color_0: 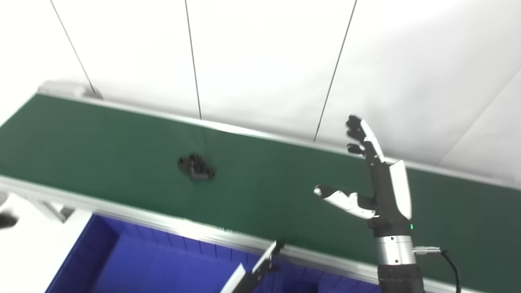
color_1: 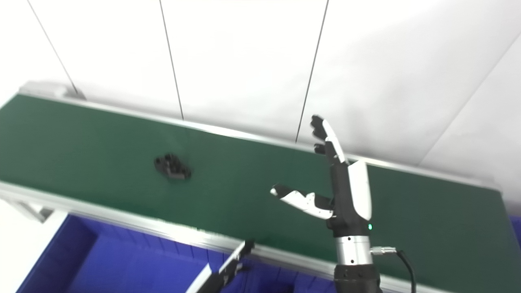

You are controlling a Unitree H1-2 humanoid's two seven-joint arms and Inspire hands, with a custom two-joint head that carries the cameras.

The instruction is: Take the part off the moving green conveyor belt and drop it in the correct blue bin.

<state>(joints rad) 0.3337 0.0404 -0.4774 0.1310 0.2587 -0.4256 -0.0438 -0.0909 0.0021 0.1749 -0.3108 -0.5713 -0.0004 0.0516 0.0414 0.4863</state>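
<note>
A small black part [color_0: 196,167] lies on the green conveyor belt [color_0: 101,138], left of centre. My right hand [color_0: 380,191] is raised upright over the belt's right half, well to the right of the part. Its fingers [color_0: 362,136] point up and its thumb juts left, so it is open and holds nothing. My left hand [color_0: 260,264] shows only as a thin edge-on sliver at the bottom, fingers stretched straight toward the belt's near rail, over the blue bin [color_0: 142,260]. It holds nothing that I can see.
An aluminium rail [color_0: 134,215] runs along the belt's near edge, with the blue bin right below it. A sliver of another blue bin [color_1: 516,228] shows at the far right. White wall panels stand behind the belt. A cable [color_0: 447,260] hangs from my right wrist.
</note>
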